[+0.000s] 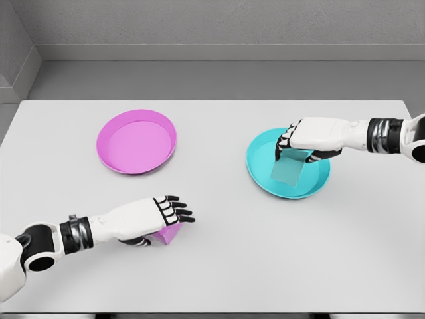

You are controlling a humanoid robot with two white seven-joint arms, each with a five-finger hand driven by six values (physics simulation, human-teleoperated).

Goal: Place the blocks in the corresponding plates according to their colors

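Two plates sit on the pale counter (219, 266): a pink plate (136, 141) toward the back left and a teal plate (288, 171) to the right, well apart from each other.

The right arm comes in from the right edge and reaches over the teal plate. The right hand (300, 141) is clenched on a teal block (288, 170), its dark fingers wrapped over the block's upper end. The block hangs tilted below the hand, inside the plate's outline; whether its lower edge touches the plate floor cannot be told from this angle. The block's colour nearly matches the plate, so its edges read only as a slightly paler rectangle.

The left arm enters from the lower left corner and lies low across the near side of the counter. The left hand (159, 219) covers a pink block (170, 233), of which only a small wedge shows beneath the palm and to the right of the thumb. The fingers (178, 211) stretch forward and slightly spread above the block, while the thumb curls under at the block's near side. The hand is still open and has not closed on the block, though most of the block is hidden by the palm. The block appears to rest on the counter, well short of the pink plate, which lies further back and a little to the left of the hand.

Both plates have raised rims, and the pink one holds nothing.
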